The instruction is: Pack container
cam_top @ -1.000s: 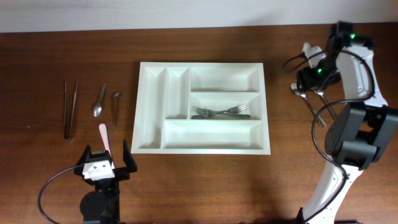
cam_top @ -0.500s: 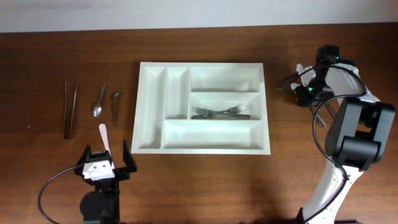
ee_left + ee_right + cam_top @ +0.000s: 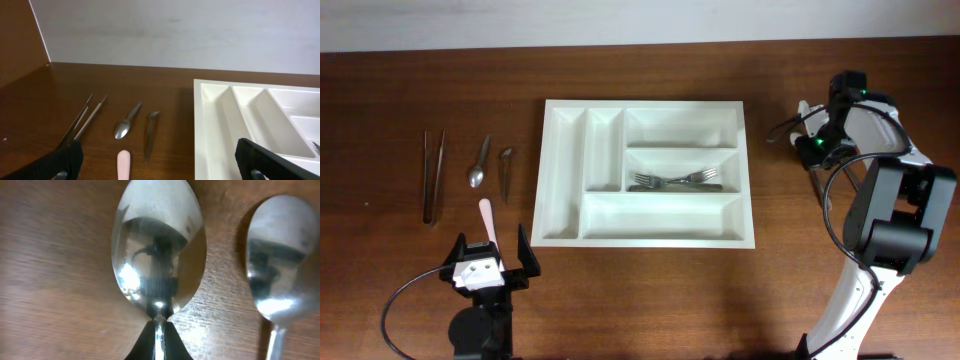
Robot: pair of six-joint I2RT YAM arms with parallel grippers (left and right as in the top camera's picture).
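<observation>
"Look! The right hand [image 3: 815, 150] has come down low. It was open a moment ago, and now it has snapped shut."

"What did it grab?"

"A spoon [image 3: 159, 245]. It pinches the thin neck just under the bowl. The spoon lies flat on the table [image 3: 400, 100], bowl up. A second spoon [image 3: 282, 265] lies just beside it, and nothing is touching that one."

"Where is the tray?"

"In the middle of the table, well left of that hand. It is white. Two forks [image 3: 675, 180] lie in its middle long slot."

"And the left hand [image 3: 492, 250]?"

"It sits near the front edge, by the tray's front left corner. Its fingers are spread wide and it holds nothing. A pink stick [image 3: 488, 215] lies right in front of it. Farther back are long tongs [image 3: 433, 175], a small spoon [image 3: 479, 165] and one more little metal piece [image 3: 506, 165]. I can't tell what that one is."
</observation>
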